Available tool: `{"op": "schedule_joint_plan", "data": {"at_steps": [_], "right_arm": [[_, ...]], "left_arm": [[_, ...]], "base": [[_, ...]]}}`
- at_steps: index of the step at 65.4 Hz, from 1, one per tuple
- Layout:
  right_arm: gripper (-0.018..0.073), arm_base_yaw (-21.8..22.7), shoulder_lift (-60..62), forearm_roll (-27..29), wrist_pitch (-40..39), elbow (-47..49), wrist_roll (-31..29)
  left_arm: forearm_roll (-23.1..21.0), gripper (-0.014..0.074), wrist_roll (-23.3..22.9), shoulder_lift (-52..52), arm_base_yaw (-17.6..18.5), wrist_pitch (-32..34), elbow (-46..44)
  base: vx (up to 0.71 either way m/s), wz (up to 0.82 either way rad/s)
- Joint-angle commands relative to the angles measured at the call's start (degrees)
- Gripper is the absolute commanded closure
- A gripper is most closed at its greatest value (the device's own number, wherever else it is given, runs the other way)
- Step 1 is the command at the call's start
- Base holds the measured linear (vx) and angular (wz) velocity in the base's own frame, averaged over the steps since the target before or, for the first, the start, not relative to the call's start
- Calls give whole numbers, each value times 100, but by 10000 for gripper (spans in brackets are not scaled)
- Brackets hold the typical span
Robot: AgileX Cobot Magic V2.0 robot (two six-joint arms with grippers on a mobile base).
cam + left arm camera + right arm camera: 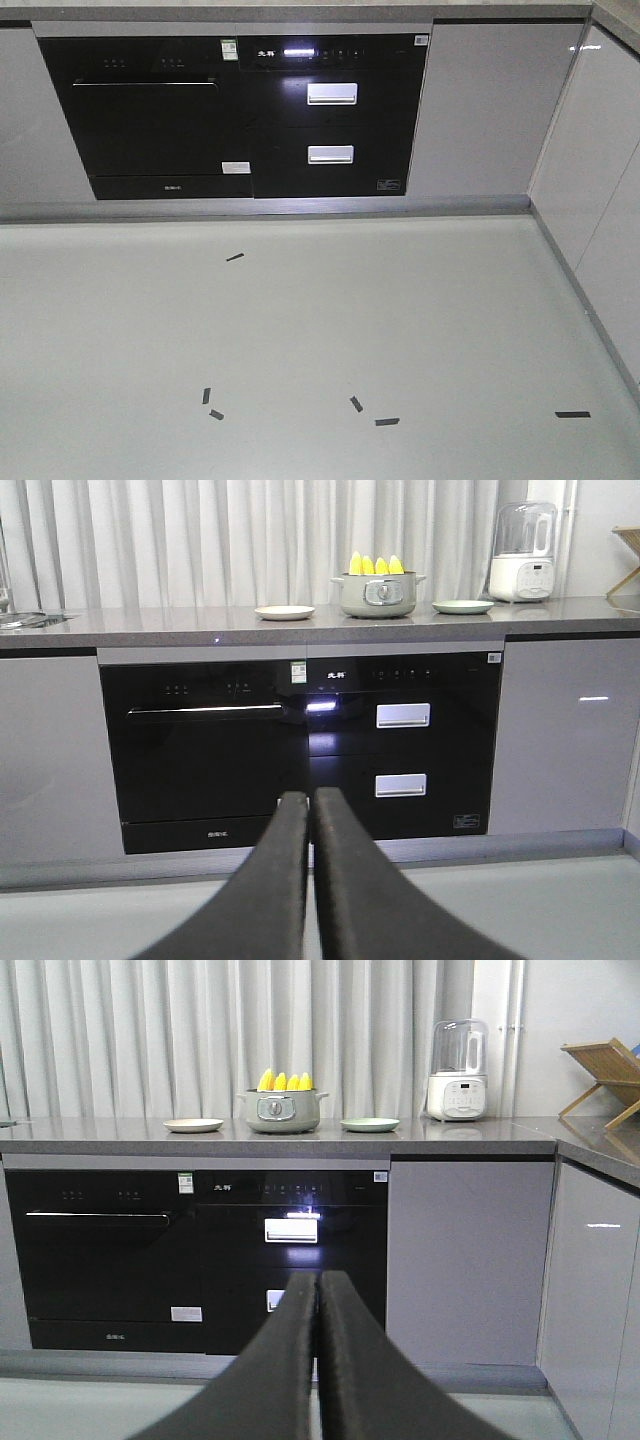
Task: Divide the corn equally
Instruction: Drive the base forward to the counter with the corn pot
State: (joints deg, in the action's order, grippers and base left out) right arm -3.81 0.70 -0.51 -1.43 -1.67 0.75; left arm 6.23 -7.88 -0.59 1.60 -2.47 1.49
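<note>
Far beyond the left hand (310,798) and right hand (318,1278), each pinched closed on nothing, bright yellow corn cobs (375,565) stand upright in a round grey-green pot (378,595) on the grey desk (150,620).

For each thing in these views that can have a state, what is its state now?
Bright yellow corn cobs: standing in the pot, tips above its rim.
Grey-green round pot: uncovered, holding the cobs.
Cream round plate: nothing visible on it.
Pale green round plate: nothing visible on it.
Left gripper: shut, holding nothing.
Right gripper: shut, holding nothing.
Black glass appliance door: closed.
Two black drawers: closed.
</note>
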Motion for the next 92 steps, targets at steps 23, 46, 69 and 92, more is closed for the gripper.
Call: {"op": "schedule_joint_plan", "data": {"at_steps": [23, 46, 69, 92], "right_arm": [[570, 10, 15, -18, -467, -42, -38], [570, 10, 15, -18, -467, -42, -38], [570, 10, 15, -18, -467, -42, -38], [570, 10, 15, -18, -467, -42, -38]], "left_arm": [[-62, 603, -15, -99, -2, 410, 76], [-62, 603, -15, -99, -2, 410, 76], [-62, 603, -15, -99, -2, 410, 76], [-62, 603, -15, -99, -2, 410, 76]], "base": [[0, 0], [0, 0], [0, 0], [2, 1]]}}
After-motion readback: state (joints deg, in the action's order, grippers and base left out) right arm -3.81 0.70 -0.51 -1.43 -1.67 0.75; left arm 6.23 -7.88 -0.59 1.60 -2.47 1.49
